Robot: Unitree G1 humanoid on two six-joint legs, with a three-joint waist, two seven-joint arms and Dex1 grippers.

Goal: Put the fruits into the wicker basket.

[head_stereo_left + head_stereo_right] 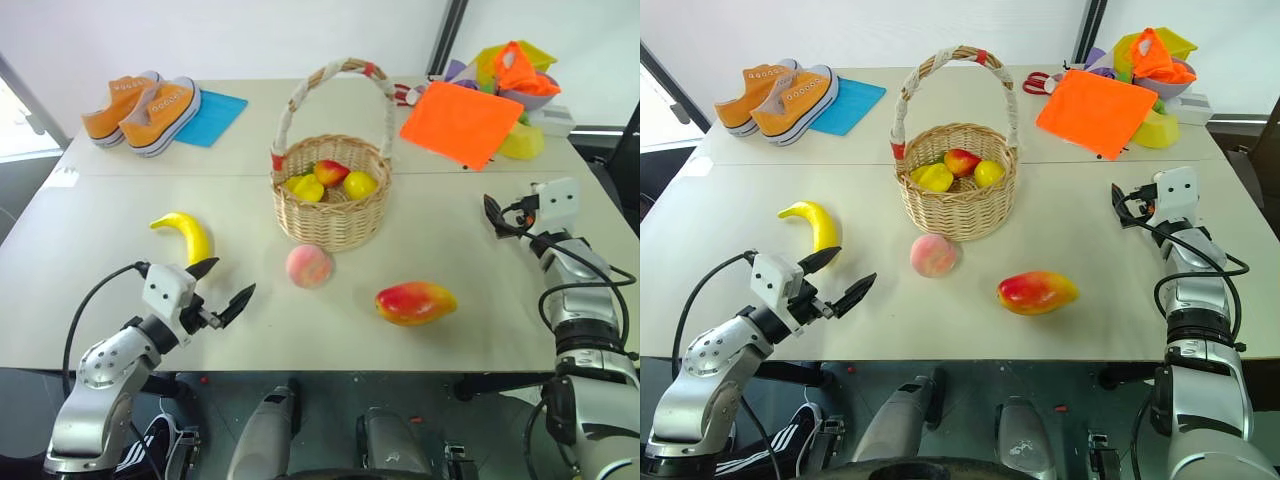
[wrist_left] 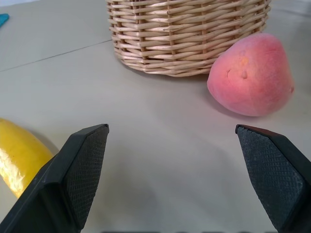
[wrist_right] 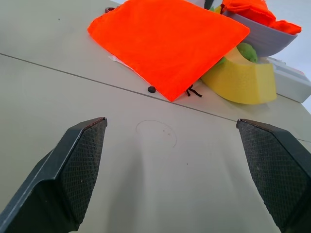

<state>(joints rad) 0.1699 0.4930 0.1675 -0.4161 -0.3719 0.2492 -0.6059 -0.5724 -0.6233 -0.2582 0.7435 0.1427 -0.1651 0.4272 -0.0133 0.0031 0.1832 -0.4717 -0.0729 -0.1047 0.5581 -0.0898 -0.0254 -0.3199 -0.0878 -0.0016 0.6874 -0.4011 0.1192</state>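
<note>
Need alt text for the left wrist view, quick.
The open left gripper hovers over bare table, empty. A peach lies ahead beside the wicker basket; a banana lies by one finger.

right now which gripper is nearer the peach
Left. The left gripper, jaws open, sits just left of the peach, close to the banana. The right gripper, also open, is at the table's far right, aimed at the orange cloth.
</note>
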